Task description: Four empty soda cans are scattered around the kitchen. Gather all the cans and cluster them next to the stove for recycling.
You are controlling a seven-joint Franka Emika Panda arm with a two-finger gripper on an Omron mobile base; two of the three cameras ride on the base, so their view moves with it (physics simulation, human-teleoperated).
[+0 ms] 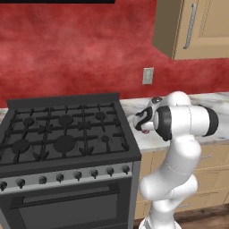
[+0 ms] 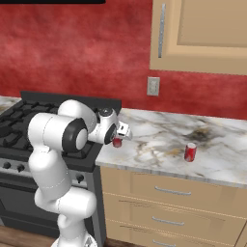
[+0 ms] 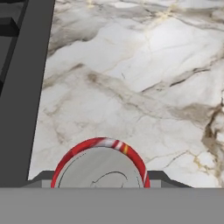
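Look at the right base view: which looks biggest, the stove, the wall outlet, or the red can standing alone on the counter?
1. stove, biggest by far.
2. wall outlet and red can look about alike; the outlet sits farther back, so I won't rank them.

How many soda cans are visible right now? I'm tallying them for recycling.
2. One red can is at the gripper beside the stove; another red can stands farther right on the counter. Others may be out of view.

Robot's hand (image 1: 144,129) poised just right of stove (image 1: 62,134).
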